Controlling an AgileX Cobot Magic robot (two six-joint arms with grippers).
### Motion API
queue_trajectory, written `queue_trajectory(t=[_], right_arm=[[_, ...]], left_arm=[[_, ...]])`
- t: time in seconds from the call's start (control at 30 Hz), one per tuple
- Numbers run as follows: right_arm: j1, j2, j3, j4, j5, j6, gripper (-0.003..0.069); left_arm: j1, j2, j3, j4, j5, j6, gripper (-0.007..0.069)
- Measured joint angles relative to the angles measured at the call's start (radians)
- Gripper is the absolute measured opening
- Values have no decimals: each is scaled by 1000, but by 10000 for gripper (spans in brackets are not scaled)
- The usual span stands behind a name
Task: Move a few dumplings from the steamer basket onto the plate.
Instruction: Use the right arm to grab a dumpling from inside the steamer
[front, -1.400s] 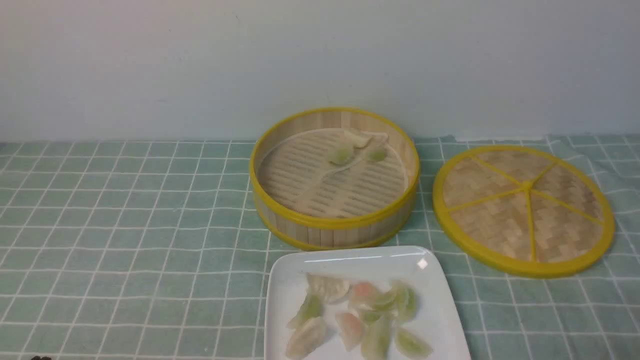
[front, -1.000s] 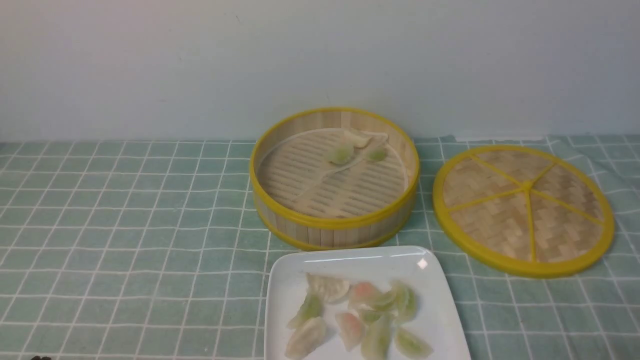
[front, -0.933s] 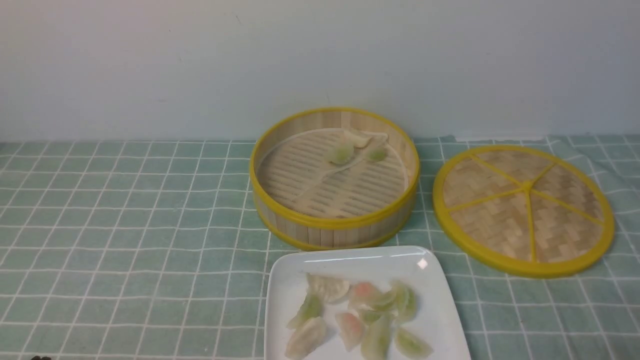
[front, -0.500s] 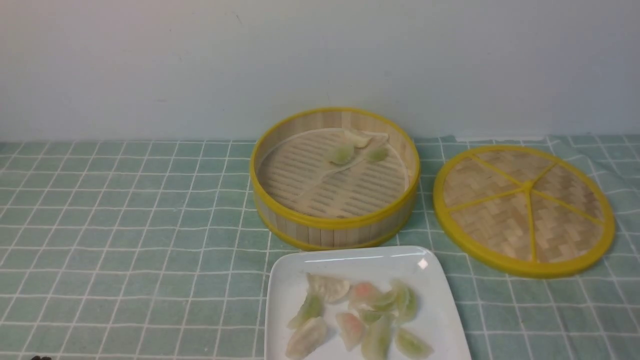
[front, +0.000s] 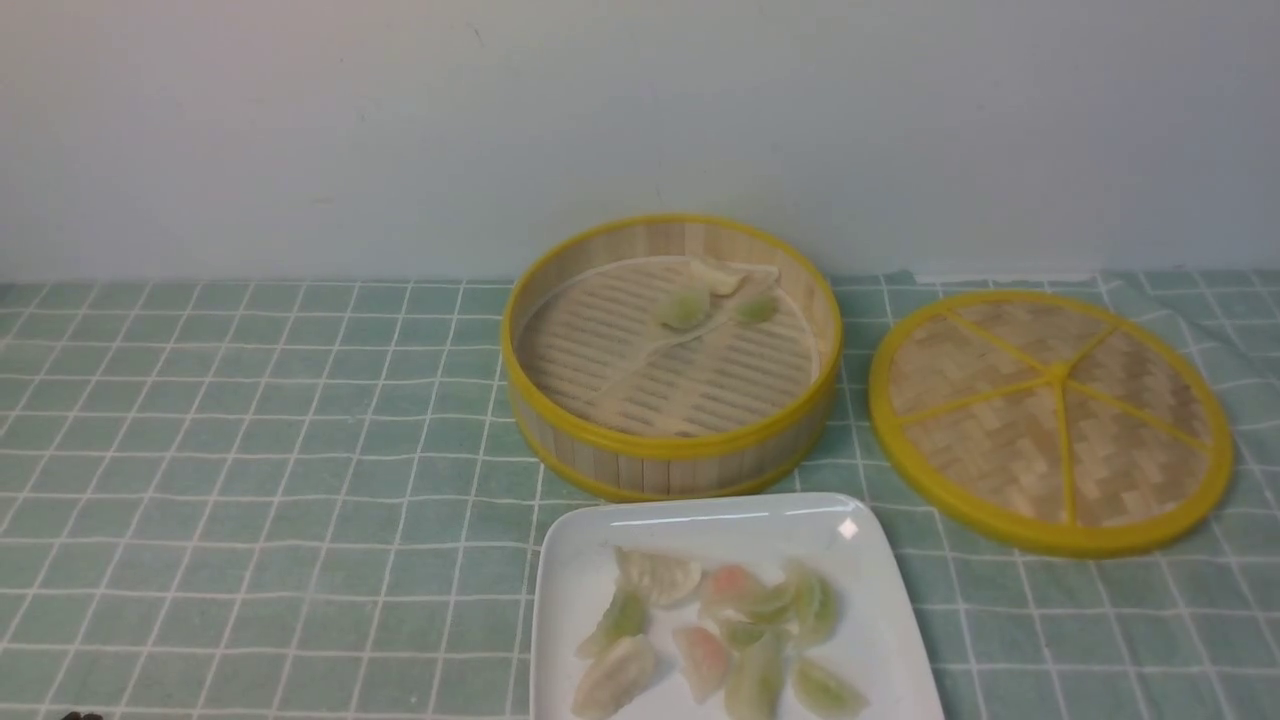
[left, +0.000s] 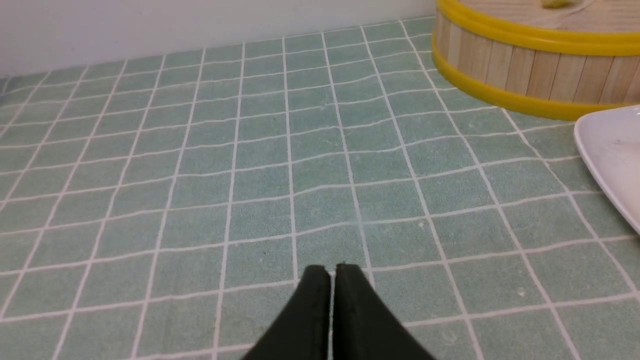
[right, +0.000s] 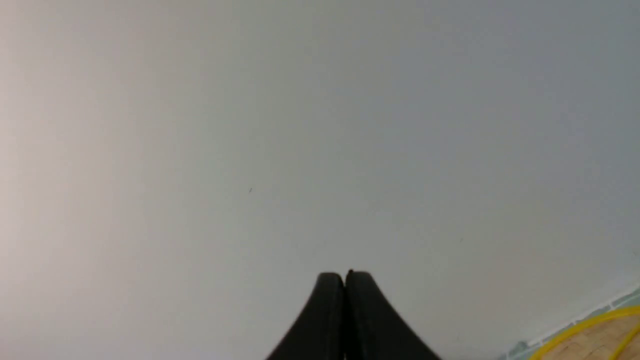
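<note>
The steamer basket (front: 668, 446) stands mid-table with three dumplings (front: 683, 309) on its pale liner at the far side. The white square plate (front: 700, 512) lies in front of it and holds several dumplings (front: 700, 655) in a loose heap. My left gripper (left: 330, 270) is shut and empty, low over the tablecloth to the left of the plate (left: 610, 155) and the basket (left: 525, 65). My right gripper (right: 345, 274) is shut and empty and faces the bare wall. Neither gripper shows clearly in the front view.
The flat woven lid (front: 1050, 420) with yellow spokes lies to the right of the basket; its edge shows in the right wrist view (right: 600, 335). A green checked tablecloth (front: 250, 450) covers the table. A pale wall stands close behind the basket.
</note>
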Motion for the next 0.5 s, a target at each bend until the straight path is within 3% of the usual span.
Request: queue_trajectory(t=[0.1, 0.17, 0.2, 0.37, 0.5], right_arm=[[10, 202, -279, -138, 338, -88, -14], [10, 280, -357, -170, 441, -119, -14], [10, 422, -474, -208, 591, -186, -14], [10, 759, -771, -235, 875, -374, -14], [12, 971, -964, -235, 941, -491, -14]], left_arm=[[0, 0, 0, 0, 0, 0, -6], [0, 0, 0, 0, 0, 0, -6], [0, 0, 0, 0, 0, 0, -6], [0, 0, 0, 0, 0, 0, -6], [0, 0, 0, 0, 0, 0, -6]])
